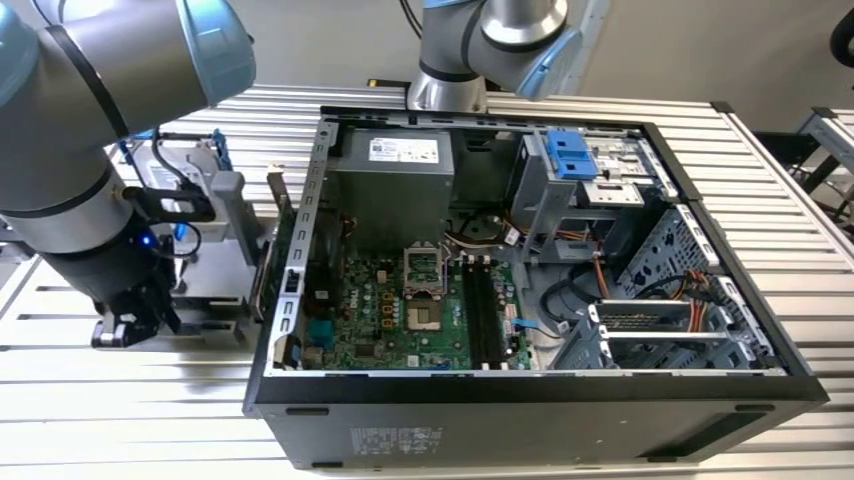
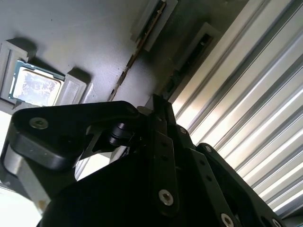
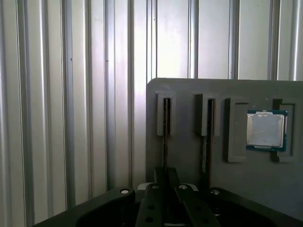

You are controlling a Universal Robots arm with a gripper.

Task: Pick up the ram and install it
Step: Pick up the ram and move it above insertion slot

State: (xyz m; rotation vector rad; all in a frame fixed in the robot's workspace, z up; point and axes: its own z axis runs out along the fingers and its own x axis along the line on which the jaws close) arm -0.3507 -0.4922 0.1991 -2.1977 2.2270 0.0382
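The slatted metal surface (image 1: pixel 801 200) is carrying everything. The open computer case (image 1: pixel 534 395) is lying on its side on it, with the green motherboard (image 1: pixel 387 330) facing up. No stick appears to be standing in the black memory slots (image 1: pixel 483 310), so the install is not yet done.

The arm (image 1: pixel 80 150) is reaching down on the exterior view's left of the case, well apart from those slots. The gripper (image 1: pixel 134 325) is sitting low beside the case wall, over a grey holder (image 3: pixel 187 156).

In the first wrist view the holder is showing two narrow slots, each with a thin stick standing on edge in it. A square processor chip (image 3: pixel 266 128) is resting in a pocket next to them. The ram (image 3: pixel 165 142) is the stick in the slot farther from the chip, and it is sitting in the holder, not lifted. The other stick (image 3: pixel 206 151) is lying parallel to it, just beside it.

The relation that matters is the line-up. The ram's long axis is running along its slot straight toward the gripper, and the stick's near end is meeting the gripper's tip in the first wrist view. That puts the gripper in line with this stick and not with its neighbour. In the second wrist view the same edge (image 2: pixel 137 52) is slanting down toward the dark gripper body.

Whether the gripper is clamping the ram or only sitting close around it, I cannot tell from these views
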